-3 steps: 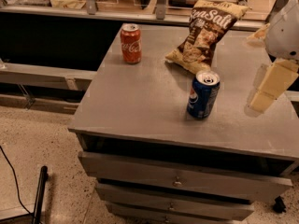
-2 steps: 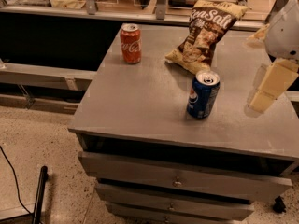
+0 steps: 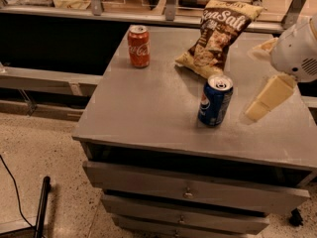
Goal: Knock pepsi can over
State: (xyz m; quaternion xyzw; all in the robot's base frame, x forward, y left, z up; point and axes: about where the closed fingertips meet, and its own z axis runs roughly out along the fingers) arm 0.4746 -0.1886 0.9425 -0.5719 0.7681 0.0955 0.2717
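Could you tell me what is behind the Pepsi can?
A chip bag lies behind the Pepsi can; it covers the tabletop between them. The gripper hangs beside the can.

Not much to read here: the chip bag [image 3: 218, 36] says "Sea Salt" in big white letters, and I can't read the smaller print under it. The red can [image 3: 139, 46] has the white Coca-Cola script. The pepsi can [image 3: 215, 100] shows its round red-white-blue logo – can't make out any wording. The claw [image 3: 260, 81] hangs just right of it over the table [image 3: 148, 113].
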